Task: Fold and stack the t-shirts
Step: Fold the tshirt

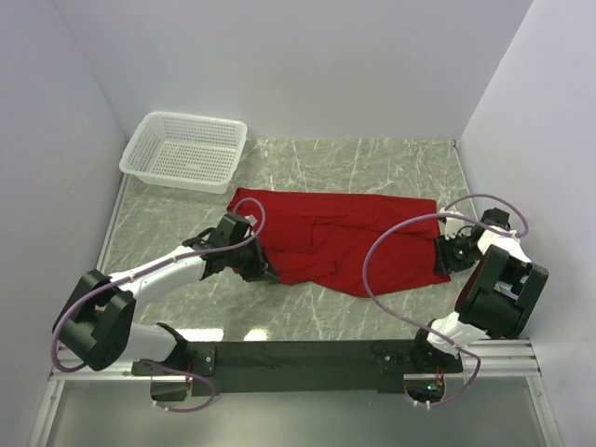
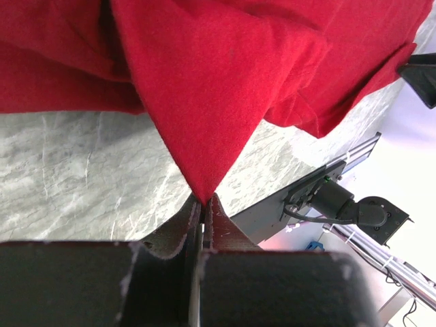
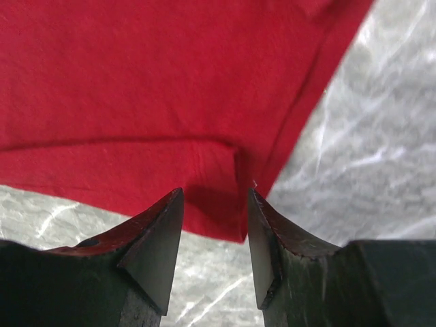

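A deep-red t-shirt [image 1: 340, 237] lies spread across the middle of the marble table, partly folded. My left gripper [image 1: 261, 272] is at its near left edge, shut on a pinched point of the red cloth [image 2: 202, 194], which rises from the jaws as a taut cone. My right gripper [image 1: 445, 256] sits at the shirt's right end. Its fingers [image 3: 160, 231] stand open, straddling the near corner of the t-shirt [image 3: 218, 218] just above the table, with nothing clamped.
A white mesh basket [image 1: 184, 149] stands at the back left, beyond the shirt. White walls close in on the left, back and right. The black rail [image 1: 298, 358] with the arm bases runs along the near edge.
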Controlling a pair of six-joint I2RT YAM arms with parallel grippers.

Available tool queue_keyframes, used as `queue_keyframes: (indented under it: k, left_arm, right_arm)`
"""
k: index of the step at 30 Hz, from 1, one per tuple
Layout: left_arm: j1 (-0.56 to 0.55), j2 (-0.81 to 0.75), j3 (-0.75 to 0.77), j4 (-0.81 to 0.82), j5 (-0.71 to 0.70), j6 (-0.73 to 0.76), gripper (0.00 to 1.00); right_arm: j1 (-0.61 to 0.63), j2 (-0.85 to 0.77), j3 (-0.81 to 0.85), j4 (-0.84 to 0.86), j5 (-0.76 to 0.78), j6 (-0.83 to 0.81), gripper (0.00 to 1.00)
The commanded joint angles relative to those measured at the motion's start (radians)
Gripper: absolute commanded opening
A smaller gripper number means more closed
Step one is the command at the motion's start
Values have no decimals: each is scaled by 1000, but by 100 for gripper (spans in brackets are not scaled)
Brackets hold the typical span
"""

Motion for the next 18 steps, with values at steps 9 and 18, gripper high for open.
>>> queue_keyframes:
  k: [9, 18]
  left_arm:
    - [4, 39, 95, -75, -11, -14, 1]
    - [2, 69, 105, -88, -8, 1, 1]
  right_arm:
    - [95, -60, 54, 112, 31, 101, 49]
    - [98, -2, 62, 103, 37, 92, 47]
